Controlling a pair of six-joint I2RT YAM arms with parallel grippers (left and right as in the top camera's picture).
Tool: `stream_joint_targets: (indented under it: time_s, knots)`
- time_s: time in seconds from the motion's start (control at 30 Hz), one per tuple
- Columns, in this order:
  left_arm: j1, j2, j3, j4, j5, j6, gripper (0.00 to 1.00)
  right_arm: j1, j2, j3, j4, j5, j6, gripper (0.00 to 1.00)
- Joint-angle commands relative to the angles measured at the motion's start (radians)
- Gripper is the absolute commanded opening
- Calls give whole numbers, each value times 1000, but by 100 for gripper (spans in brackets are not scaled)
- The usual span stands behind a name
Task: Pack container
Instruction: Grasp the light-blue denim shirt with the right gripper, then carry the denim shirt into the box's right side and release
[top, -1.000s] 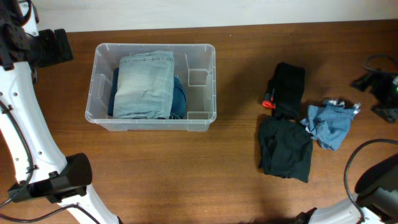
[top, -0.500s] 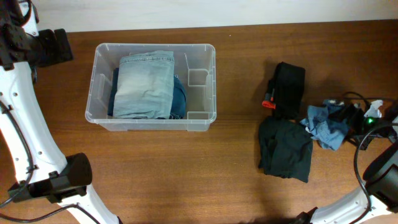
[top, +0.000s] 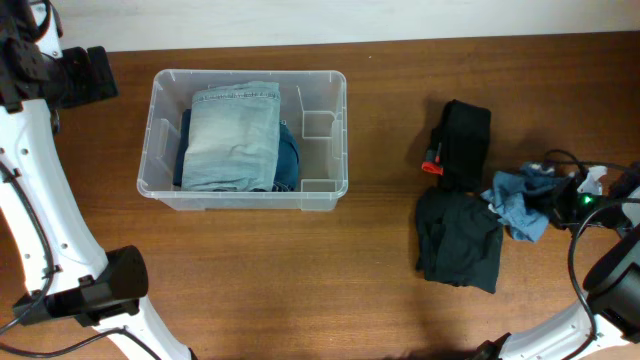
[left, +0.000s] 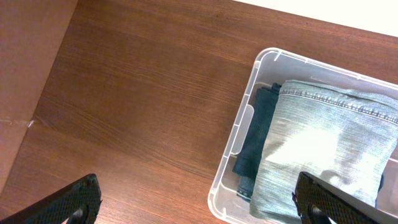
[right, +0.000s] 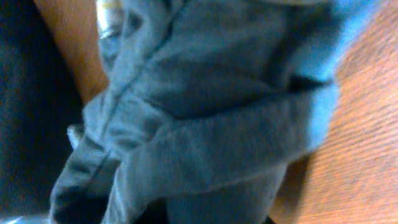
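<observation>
The clear container (top: 160, 130) stands at the table's left, holding folded light jeans (top: 235, 135) on a dark blue garment (top: 290, 160). In the left wrist view my left gripper (left: 202, 205) hangs open high above the container's (left: 239, 130) left rim, one fingertip over the jeans (left: 329, 143) and the other over bare wood. At the far right my right gripper (top: 562, 196) is on the right edge of a crumpled blue cloth (top: 515, 205). That cloth (right: 211, 112) fills the right wrist view and bunches toward the jaws, hiding the fingers.
A black garment (top: 465, 135) with a red tag (top: 431, 166) lies right of centre, and another black garment (top: 458, 240) lies below it, touching the blue cloth. The container's right side has moulded recesses (top: 318, 125). Cables (top: 555, 160) trail near the right gripper.
My right gripper came in from the far right edge onto the blue cloth and closed; the cloth has bunched slightly leftward. The left arm and the container have not moved.
</observation>
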Motion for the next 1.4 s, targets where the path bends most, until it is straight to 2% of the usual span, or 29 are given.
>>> stream_joint_targets:
  time_s: [0.0, 0.1, 0.17, 0.3, 0.4, 0.43, 0.5, 0.67, 0.83, 1.1, 1.17, 1.2, 1.27, 1.3, 1.37]
  knots:
    - [1, -23, 15, 1, -4, -10, 100, 23, -117, 74, -65, -167, 14, 14]
    - [1, -23, 15, 1, -5, -10, 100, 78, -238, 138, -101, -278, 14, 4]
    - [1, -23, 15, 1, -5, -10, 100, 127, -299, 163, -95, -319, 14, 4]
    - [1, -23, 15, 1, -5, -10, 100, 365, -420, 191, 44, -344, 105, 4]
    - [1, -23, 15, 1, -5, -10, 100, 532, -425, 191, 161, -344, 171, 4]
    - [1, -23, 15, 1, -5, -10, 100, 649, -412, 191, 249, -344, 204, 4]
    - [1, -23, 15, 1, -5, -10, 100, 794, -386, 191, 377, -343, 230, 4]
    - [1, -23, 15, 1, -5, -10, 100, 1020, -299, 191, 537, -248, 274, 4]
    - [1, -23, 15, 1, -5, -10, 100, 1131, -171, 191, 537, -106, 278, 4]
    - [1, -23, 15, 1, -5, -10, 100, 1149, -26, 191, 537, 84, 285, 4]
    - [1, -23, 15, 1, -5, -10, 100, 1149, -26, 191, 547, 116, 285, 15]
    - [1, -23, 15, 1, -5, -10, 100, 1149, -26, 191, 556, 126, 285, 29]
    - [1, -23, 15, 1, -5, -10, 100, 1149, -26, 194, 569, 126, 285, 39]
    - [1, -23, 15, 1, -5, -10, 100, 1149, -26, 199, 567, 125, 285, 52]
    - [1, -23, 15, 1, -5, -10, 100, 1149, -28, 217, 552, 124, 285, 56]
